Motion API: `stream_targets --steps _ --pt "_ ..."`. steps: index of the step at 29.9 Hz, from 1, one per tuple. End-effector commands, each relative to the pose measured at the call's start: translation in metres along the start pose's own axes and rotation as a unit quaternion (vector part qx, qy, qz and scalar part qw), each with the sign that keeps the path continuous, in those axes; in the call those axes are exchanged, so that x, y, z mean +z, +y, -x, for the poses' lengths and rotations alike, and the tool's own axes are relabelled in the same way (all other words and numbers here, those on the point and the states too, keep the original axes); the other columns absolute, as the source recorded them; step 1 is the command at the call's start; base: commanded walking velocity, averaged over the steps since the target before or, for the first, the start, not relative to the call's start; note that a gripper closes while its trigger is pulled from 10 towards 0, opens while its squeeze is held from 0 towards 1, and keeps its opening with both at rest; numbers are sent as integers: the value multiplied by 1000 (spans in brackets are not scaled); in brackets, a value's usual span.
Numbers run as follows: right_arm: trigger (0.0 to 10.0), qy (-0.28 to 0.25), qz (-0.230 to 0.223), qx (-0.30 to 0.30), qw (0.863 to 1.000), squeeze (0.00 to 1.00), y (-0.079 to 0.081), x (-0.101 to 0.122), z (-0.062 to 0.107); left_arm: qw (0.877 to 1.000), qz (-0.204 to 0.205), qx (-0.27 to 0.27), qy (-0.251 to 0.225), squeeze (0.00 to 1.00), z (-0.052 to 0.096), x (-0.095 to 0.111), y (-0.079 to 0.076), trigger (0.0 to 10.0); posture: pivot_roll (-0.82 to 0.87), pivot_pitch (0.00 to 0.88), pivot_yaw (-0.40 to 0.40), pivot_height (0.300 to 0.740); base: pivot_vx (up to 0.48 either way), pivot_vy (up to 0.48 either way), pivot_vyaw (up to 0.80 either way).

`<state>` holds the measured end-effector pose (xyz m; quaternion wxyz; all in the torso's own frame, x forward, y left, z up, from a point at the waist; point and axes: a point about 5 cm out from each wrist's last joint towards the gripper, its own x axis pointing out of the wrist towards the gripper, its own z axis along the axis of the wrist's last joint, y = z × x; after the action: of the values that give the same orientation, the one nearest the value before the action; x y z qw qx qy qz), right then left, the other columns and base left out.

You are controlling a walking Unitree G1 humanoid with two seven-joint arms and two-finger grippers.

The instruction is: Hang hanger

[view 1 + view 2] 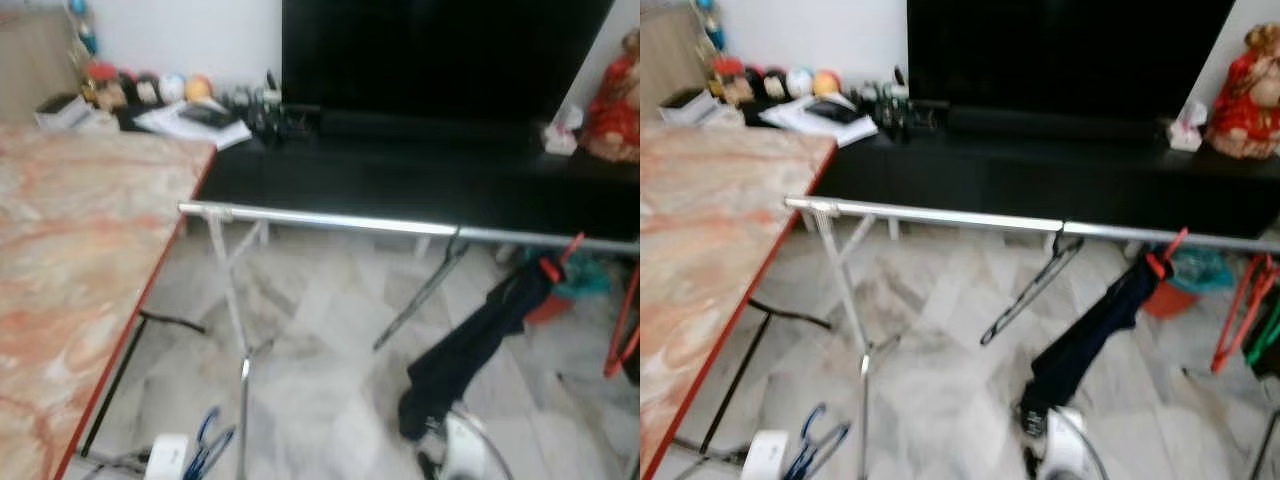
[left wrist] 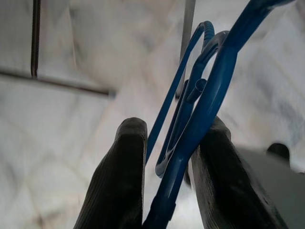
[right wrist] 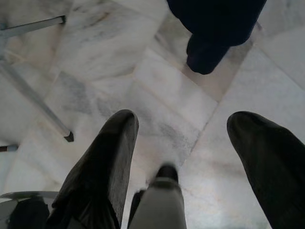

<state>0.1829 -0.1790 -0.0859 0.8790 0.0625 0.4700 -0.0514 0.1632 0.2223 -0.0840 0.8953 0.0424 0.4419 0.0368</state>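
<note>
Left gripper (image 2: 167, 181) well above the floor, fingers clamped narrow on a blue hanger (image 2: 200, 119); its loops also show at the bottom of the head view beside the rack's upright (image 1: 208, 445). Right gripper (image 3: 190, 157) spread wide, holding nothing, hanging over the marble floor (image 3: 143, 86) just short of the dark garment's hem (image 3: 214, 28). To the robot's left, a marble-pattern table (image 1: 70, 260) with a red edge. Ahead, the silver rail (image 1: 340, 222) of the drying rack runs across the view. On it: a grey hanger (image 1: 1035, 288) tilted, hook on the rail; further right the dark garment (image 1: 470, 345) draped on a red hanger (image 1: 552, 265), tail hanging clear of the floor; more red hangers (image 1: 1240, 310) at the right edge. Behind the rack, a black TV console (image 1: 420, 175) with a large dark screen (image 1: 440, 55), clutter at its left end, red figurine (image 1: 615, 100) at its right end.
</note>
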Motion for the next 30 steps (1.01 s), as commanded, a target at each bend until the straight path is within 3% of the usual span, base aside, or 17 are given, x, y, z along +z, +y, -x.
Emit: stream_targets --steps 1,8,12,15,17,18,19,21,26,30 --pt "10000 13 1 -22 1000 0 -16 -7 3 1000 1 -9 -12 0 -2 5 -9 10000 36 0 -43 740 0 0 -663" --pt "10000 12 7 -20 1000 0 -16 -7 3 998 -5 10 -63 0 -4 26 -2 10000 36 0 -43 740 0 0 -518" --pt "10000 9 10 -18 1000 0 -16 -7 3 991 2 27 -133 0 -3 49 4 10000 39 0 -41 740 0 0 0" --pt "10000 9 10 -19 1000 0 -16 -7 3 981 6 2 -193 0 -1 69 -1 10000 45 0 -43 740 0 0 0" --pt "10000 9 10 -18 1000 0 -16 -7 3 980 -4 -7 -200 0 0 72 -3 10000 48 0 -44 740 0 0 0" --pt "10000 10 11 -18 1000 0 -16 -7 3 977 -33 -23 -208 0 1 75 -6 10000 47 0 -43 740 0 0 0" --pt "10000 11 13 -17 1000 0 -16 -8 3 966 -78 -62 -238 0 3 87 -15 10000 47 0 -43 740 0 0 0" --pt "10000 11 13 -17 1000 0 -16 -8 3 964 -78 -67 -247 0 4 91 -16 10000 47 0 -43 740 0 0 0" --pt "10000 8 10 -18 1000 0 -16 -7 3 934 -88 -64 -340 0 12 136 -23 10000 45 0 -38 740 0 0 0" --pt "10000 5 6 -19 1000 0 -16 -7 3 921 -82 -52 -377 0 17 154 -26 10000 38 0 -34 740 0 0 0"
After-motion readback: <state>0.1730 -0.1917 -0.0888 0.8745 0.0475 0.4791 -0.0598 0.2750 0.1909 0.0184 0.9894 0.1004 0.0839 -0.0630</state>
